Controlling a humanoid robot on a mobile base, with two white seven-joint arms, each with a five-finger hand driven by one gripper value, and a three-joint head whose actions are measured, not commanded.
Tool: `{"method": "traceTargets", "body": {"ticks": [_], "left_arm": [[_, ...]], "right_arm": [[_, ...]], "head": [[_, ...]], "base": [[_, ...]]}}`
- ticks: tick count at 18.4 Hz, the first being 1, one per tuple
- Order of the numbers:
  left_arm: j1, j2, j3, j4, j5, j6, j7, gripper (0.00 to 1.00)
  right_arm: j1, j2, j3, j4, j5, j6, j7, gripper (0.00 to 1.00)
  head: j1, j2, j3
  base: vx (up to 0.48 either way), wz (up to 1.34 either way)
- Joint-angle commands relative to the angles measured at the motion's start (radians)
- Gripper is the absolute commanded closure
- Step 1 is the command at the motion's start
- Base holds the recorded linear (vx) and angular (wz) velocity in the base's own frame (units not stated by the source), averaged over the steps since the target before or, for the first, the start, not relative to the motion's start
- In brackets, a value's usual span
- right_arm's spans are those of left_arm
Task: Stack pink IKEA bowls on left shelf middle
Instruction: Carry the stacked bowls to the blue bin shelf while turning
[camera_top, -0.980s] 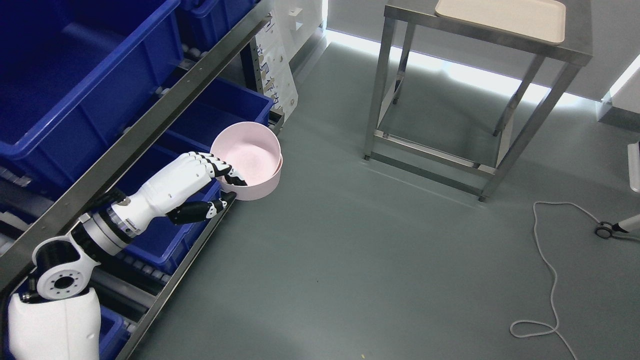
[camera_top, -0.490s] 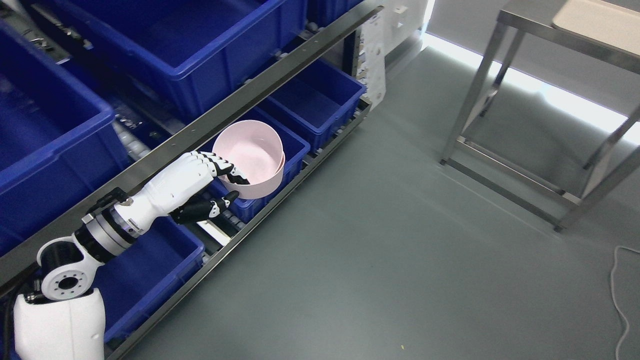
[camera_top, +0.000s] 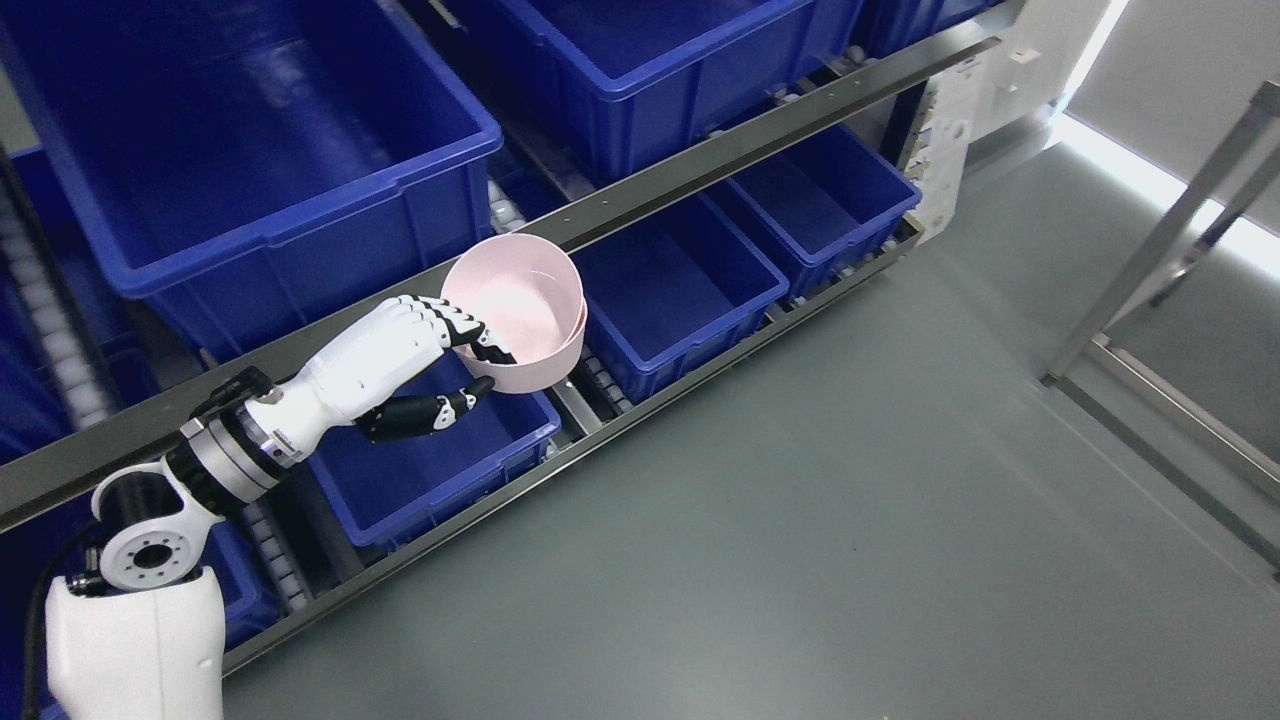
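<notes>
two nested pink bowls (camera_top: 520, 318) are pinched at the rim by the left hand (camera_top: 405, 365), carried beside the shelf rail (camera_top: 700, 165); next i think it must lower them into a blue bin (camera_top: 250, 160).

no legible text, white board (camera_top: 945, 150) at shelf end bears marks too small to read

Metal shelf rack (camera_top: 640, 200), blue bins (camera_top: 250, 170) on its tiers, apparently on rollers, grey floor (camera_top: 850, 520) beside

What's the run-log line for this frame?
left hand: shut on pink bowls, nested | bowls: held before shelf rail, above lower blue bins | right arm: out of view
</notes>
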Motion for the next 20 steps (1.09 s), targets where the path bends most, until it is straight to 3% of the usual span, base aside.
{"method": "traceTargets", "body": {"ticks": [1, 20], "left_arm": [[-0.069, -0.007, -0.049, 0.002, -0.006, 0.001, -0.002, 0.98], [-0.187, -0.028, -0.077, 0.001, -0.002, 0.001, -0.005, 0.97]], "right_arm": [[0.029, -0.017, -0.011, -0.034, 0.0, -0.005, 0.0, 0.0], [0.029, -0.017, -0.011, -0.034, 0.0, -0.005, 0.0, 0.0]], "head": [[0.0, 0.0, 0.0], [0.0, 0.0, 0.0]], "base": [[-0.088, 0.43], [-0.007, 0.09]]}}
